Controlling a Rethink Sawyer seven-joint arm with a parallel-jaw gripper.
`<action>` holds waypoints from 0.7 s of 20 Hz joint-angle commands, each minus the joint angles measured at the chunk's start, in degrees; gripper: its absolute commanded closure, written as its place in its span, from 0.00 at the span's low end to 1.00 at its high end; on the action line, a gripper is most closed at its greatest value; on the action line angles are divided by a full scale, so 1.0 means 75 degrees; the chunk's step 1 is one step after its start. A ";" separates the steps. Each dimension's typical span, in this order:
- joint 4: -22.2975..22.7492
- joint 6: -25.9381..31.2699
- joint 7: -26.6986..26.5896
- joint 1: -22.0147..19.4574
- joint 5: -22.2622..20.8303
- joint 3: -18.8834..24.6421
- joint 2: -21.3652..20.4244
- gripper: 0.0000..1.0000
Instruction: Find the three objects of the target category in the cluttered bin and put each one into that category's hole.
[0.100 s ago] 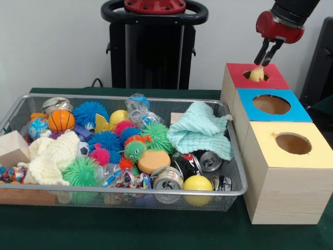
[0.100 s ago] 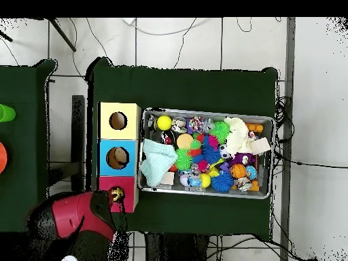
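My gripper [image 1: 263, 62] hangs right over the hole of the red-topped box [image 1: 237, 73], the farthest of three boxes. A pale yellow object [image 1: 256, 74] sits in that hole, its top just under the gripper; whether it is still held does not show. In the overhead view the red box's [image 2: 129, 183] hole shows beside the gripper, with a yellowish spot [image 2: 115, 194] in it. The wire bin [image 1: 125, 194] holds spiky rubber balls [image 1: 89, 111], a mini basketball [image 1: 61, 120], a yellow ball [image 1: 197, 183], crushed cans [image 1: 167, 179], a mint cloth [image 1: 202, 130] and a cream cloth [image 1: 52, 156].
A blue-topped box [image 1: 291, 112] and a yellow-topped box [image 1: 317, 151] stand in line in front of the red one, each with a round hole. A wooden block [image 1: 12, 148] sits at the bin's left end. The green cloth table [image 1: 156, 229] runs under everything.
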 commanded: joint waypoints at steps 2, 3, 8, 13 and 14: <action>-0.0461 0.0615 0.1933 -0.0167 0.0290 0.0049 0.0245 0.00; -0.0465 0.0631 0.1932 -0.0170 0.0294 0.0048 0.0247 0.00; -0.0513 0.0670 0.1903 -0.0177 0.0302 0.0054 0.0238 0.00; -0.0338 0.0451 0.1698 -0.0309 0.0289 0.0162 0.0119 0.00; -0.0259 0.0366 0.1638 -0.0392 0.0325 0.0225 0.0071 0.00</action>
